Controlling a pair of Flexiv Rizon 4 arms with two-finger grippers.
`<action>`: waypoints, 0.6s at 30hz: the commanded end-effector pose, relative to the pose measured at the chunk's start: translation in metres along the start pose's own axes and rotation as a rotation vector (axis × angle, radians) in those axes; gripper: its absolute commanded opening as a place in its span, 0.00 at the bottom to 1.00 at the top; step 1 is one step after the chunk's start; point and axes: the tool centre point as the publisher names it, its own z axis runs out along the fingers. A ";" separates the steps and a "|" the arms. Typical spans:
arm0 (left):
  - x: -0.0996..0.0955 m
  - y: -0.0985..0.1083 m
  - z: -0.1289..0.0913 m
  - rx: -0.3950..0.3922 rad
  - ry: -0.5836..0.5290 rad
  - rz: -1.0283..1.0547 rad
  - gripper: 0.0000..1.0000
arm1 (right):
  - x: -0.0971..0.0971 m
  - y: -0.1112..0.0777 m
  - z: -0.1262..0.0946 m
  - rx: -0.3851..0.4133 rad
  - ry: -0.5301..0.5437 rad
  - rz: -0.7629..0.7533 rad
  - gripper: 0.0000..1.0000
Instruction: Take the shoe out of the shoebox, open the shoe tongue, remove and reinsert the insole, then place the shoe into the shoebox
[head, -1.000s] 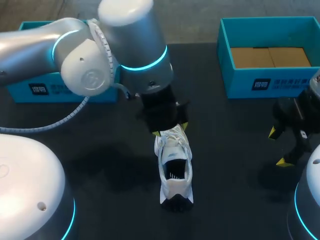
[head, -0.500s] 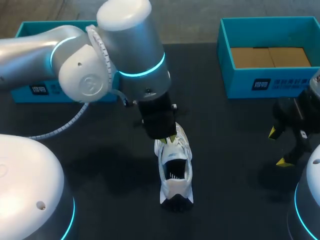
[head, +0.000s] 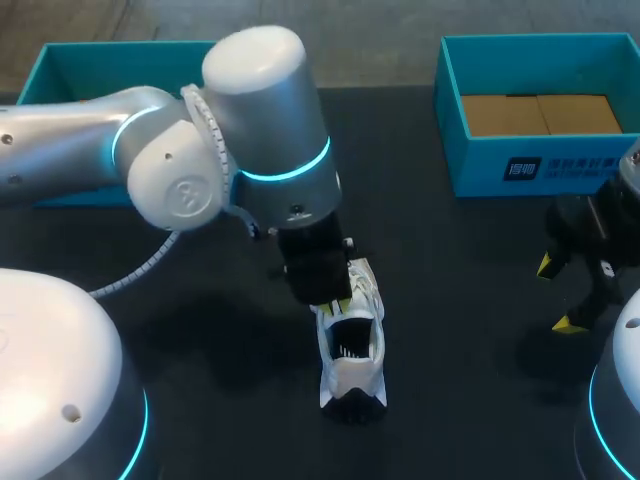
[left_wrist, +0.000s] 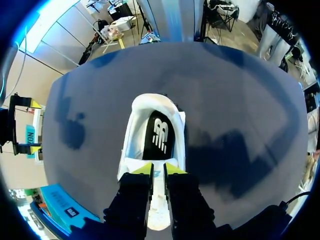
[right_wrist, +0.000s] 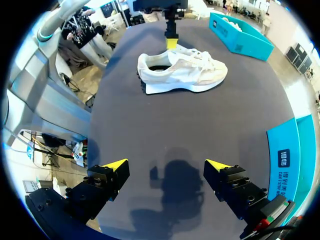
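A white sneaker (head: 350, 345) stands upright mid-table, heel toward the near edge. My left gripper (head: 341, 298) comes down over its laces. In the left wrist view the gripper (left_wrist: 158, 170) is shut, its yellow fingertips (left_wrist: 142, 169) pinching the white tongue (left_wrist: 158, 176) from two sides. Ahead of them the shoe (left_wrist: 131, 137) gapes and its black insole (left_wrist: 159, 136) shows. My right gripper (head: 560, 295) hangs wide open near the table's right edge, well away from the shoe. From the right wrist view its gripper (right_wrist: 165, 165) is empty, with the sneaker (right_wrist: 182, 70) and the left gripper (right_wrist: 171, 41) far ahead.
An open teal shoebox (head: 545, 165) with a brown cardboard floor stands at the back right. A second teal box (head: 60, 60) sits at the back left, half hidden by my left arm. Bare dark tabletop (head: 460, 330) lies between the shoe and the right gripper.
The left gripper's fingers have closed on the shoe's tongue, and the arm has shifted slightly toward the near side. The shoe and the right arm have stayed put.
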 end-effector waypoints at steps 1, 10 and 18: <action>-0.004 0.002 0.018 0.016 0.005 0.004 0.15 | 0.001 0.000 0.001 0.002 -0.003 0.001 1.00; -0.009 0.006 -0.010 -0.021 -0.041 0.024 0.20 | 0.001 0.000 0.001 0.002 -0.003 0.001 1.00; -0.010 0.010 0.016 0.016 0.015 0.012 0.19 | 0.001 0.000 0.001 0.002 -0.003 0.001 1.00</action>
